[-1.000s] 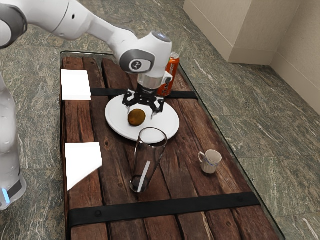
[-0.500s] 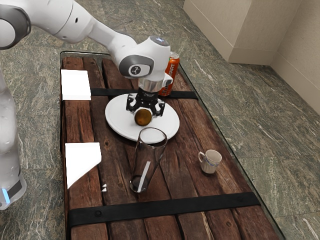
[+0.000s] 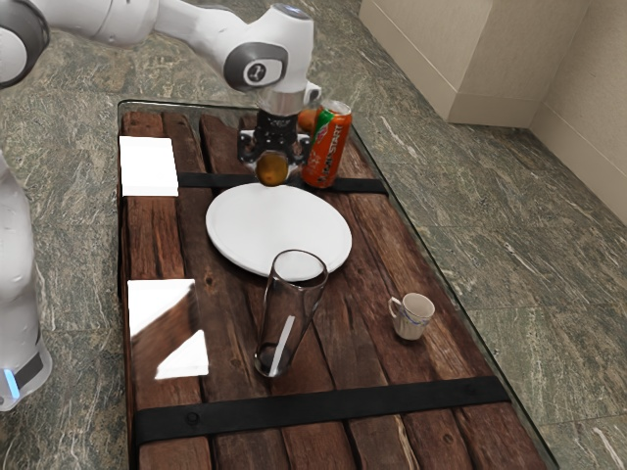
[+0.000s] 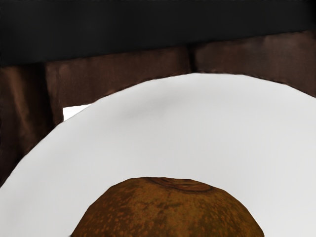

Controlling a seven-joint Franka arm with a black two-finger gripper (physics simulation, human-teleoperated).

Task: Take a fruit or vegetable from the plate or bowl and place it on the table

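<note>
My gripper (image 3: 273, 174) is shut on a round brown-orange fruit (image 3: 272, 169), holding it up in the air near the plate's far edge in the exterior view. The white plate (image 3: 278, 231) lies on the wooden table (image 3: 230, 323) with nothing on it. In the wrist view the speckled fruit (image 4: 168, 210) shows large at the lower edge, and the white plate (image 4: 197, 123) lies beyond it.
An orange can (image 3: 329, 147) stands beside the gripper, with another orange round thing (image 3: 308, 119) partly behind it. A tall clear glass (image 3: 290, 313) stands near the plate, and a small cup (image 3: 411, 316) is toward the exterior view's right.
The gripper came down around the fruit on the plate and closed on it. Since then my hand has risen and moved toward the far end of the table, carrying the fruit.
</note>
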